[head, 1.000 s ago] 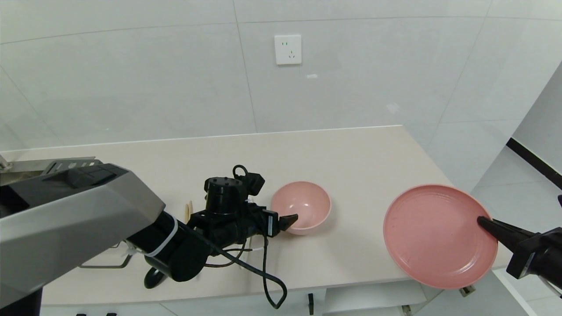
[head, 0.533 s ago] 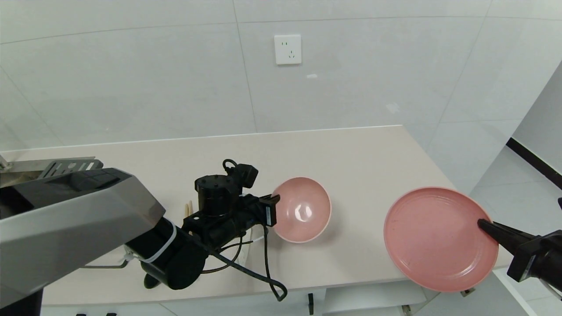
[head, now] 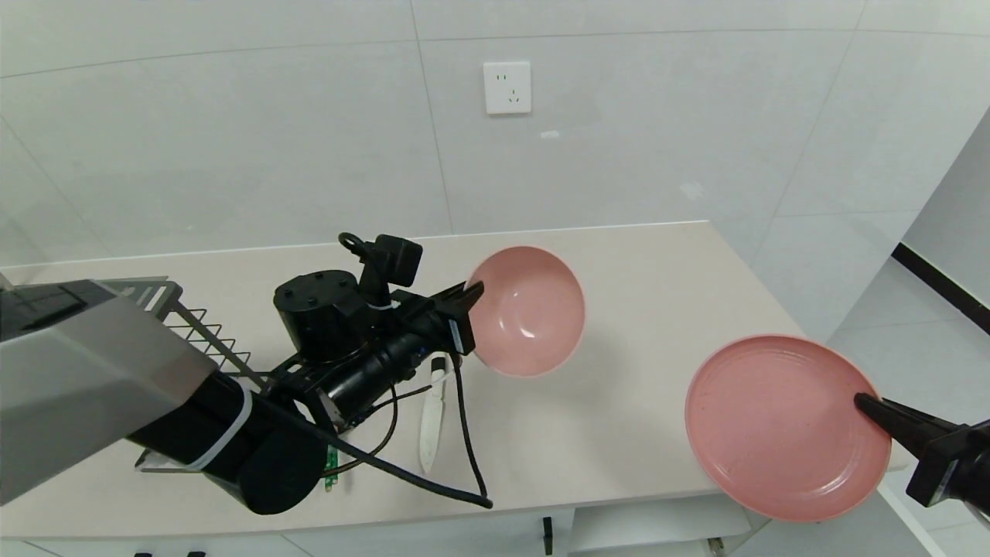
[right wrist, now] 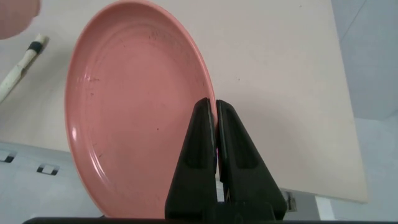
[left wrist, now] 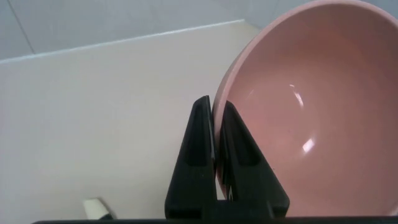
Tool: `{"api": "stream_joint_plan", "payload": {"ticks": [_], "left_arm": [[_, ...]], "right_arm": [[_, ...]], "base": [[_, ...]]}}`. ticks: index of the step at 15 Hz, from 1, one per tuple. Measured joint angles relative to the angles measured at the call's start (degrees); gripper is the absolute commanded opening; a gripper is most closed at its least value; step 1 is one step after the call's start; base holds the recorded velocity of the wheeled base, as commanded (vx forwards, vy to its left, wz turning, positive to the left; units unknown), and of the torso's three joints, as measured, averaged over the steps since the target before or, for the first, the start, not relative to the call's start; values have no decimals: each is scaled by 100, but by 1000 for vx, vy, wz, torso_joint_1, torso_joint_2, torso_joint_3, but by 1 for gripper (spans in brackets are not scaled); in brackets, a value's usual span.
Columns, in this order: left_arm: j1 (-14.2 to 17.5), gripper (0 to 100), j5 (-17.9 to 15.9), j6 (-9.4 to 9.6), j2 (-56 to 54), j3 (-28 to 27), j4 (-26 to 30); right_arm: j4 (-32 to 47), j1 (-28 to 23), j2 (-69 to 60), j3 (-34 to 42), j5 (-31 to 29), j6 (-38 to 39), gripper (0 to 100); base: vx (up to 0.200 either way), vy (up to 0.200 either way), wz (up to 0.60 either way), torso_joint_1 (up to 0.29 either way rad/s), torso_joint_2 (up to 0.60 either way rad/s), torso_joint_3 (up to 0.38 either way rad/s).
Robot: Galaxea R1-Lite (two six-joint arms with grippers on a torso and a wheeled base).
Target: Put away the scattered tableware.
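Note:
A pink bowl (head: 528, 311) hangs tilted above the middle of the counter (head: 634, 271), its rim pinched by my left gripper (head: 469, 296), which is shut on it. In the left wrist view the bowl (left wrist: 311, 118) sits against the black fingers (left wrist: 205, 140). A pink plate (head: 781, 425) is held over the counter's front right corner by my right gripper (head: 865, 402), shut on its right rim. In the right wrist view the plate (right wrist: 137, 118) shows its inner face, its rim between the fingers (right wrist: 202, 134).
A white-handled knife (head: 431, 414) lies on the counter below the bowl, also seen as the knife (right wrist: 18, 65) in the right wrist view. A wire dish rack (head: 174, 309) stands at the left. The counter's right and front edges drop to the floor.
My left gripper has lifted the bowl off the counter and carried it up and back, tilting it. The plate in the right gripper has shifted slightly toward the right and front.

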Motion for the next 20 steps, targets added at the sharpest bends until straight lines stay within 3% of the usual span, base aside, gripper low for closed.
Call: {"api": "stream_joint_plan", "payload": {"ticks": [2,7,11,15,17,20], "left_arm": [[-56,0,-21,106,-341,369,-98],[-183,0,-178,101,-1386,1720,-266],[-190,0,-177,35,-1738,2723,-1165],[-188,0,-134,68,-1783,3652,-1363],[-185,0,-134,-143,-1920,4074,-1357],[-190,0,-66,-898,-2350,4231,-1256]], "right_arm": [[13,-144,-127,18,0,0,0],[93,-283,-631,29,0,0,0],[364,-289,-1112,29,0,0,0],[433,-258,-1267,29,-6,-11,0],[974,-243,-1429,29,-22,-46,0],[1935,-227,-1971,29,-33,-108,0]], "base": [[0,0,0,0,0,0],[0,0,0,0,0,0],[0,0,0,0,0,0],[0,0,0,0,0,0],[0,0,0,0,0,0],[0,0,0,0,0,0]]}}
